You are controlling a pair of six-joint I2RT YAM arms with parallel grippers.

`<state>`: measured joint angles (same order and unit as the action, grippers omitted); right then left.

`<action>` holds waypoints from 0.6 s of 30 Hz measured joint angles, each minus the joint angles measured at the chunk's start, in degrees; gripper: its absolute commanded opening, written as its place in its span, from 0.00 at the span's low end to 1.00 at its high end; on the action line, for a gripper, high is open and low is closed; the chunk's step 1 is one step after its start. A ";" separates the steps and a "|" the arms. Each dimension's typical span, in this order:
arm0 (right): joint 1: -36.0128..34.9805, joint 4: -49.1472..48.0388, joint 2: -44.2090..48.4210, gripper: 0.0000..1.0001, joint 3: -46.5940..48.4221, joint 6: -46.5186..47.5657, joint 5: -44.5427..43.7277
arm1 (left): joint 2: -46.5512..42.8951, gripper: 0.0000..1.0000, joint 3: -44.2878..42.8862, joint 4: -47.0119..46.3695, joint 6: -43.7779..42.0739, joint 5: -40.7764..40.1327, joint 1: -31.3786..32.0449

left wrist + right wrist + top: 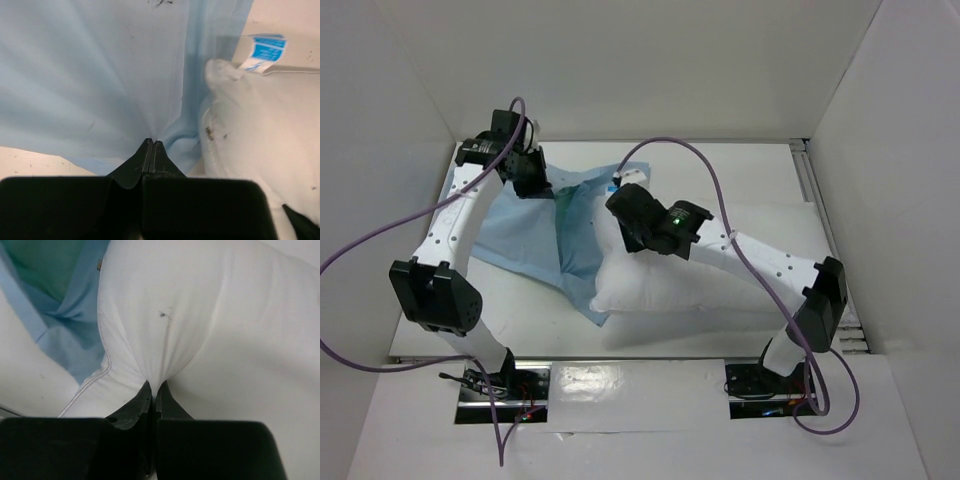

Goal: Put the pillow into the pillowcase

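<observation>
The left arm reached up the overhead frame's left side, the left gripper (152, 146) pinched tight on a fold of the blue pillowcase (525, 235). The right arm stretched diagonally from lower right to centre, the right gripper (154, 388) clenched on the white pillow (690, 285), whose left end overlapped the pillowcase's edge. Bare table (760, 190) lay at upper right.
</observation>
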<state>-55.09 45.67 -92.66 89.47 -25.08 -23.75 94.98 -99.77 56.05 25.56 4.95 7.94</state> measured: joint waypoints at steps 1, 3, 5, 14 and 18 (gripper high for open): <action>-0.96 -0.37 0.04 0.00 0.31 0.70 0.59 | -0.26 0.00 0.00 0.11 0.00 0.26 0.00; -2.21 -1.01 -0.33 0.00 0.52 1.60 1.77 | -0.35 0.00 0.00 0.22 -0.04 0.72 0.00; -3.30 -1.62 -1.20 0.00 0.57 2.45 3.23 | -0.35 0.00 0.00 0.59 -0.04 1.07 0.00; -4.15 -2.40 -8.09 0.00 5.29 7.82 6.19 | -1.95 0.00 0.85 1.77 -0.44 2.69 -0.02; -4.13 -3.30 -12.94 0.00 11.85 11.21 6.62 | -5.49 0.00 3.10 2.51 -1.22 4.13 -0.04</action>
<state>-59.22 42.37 -105.60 101.32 -13.87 -17.12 89.49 -96.66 58.57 24.34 9.08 7.90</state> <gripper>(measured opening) 0.024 0.025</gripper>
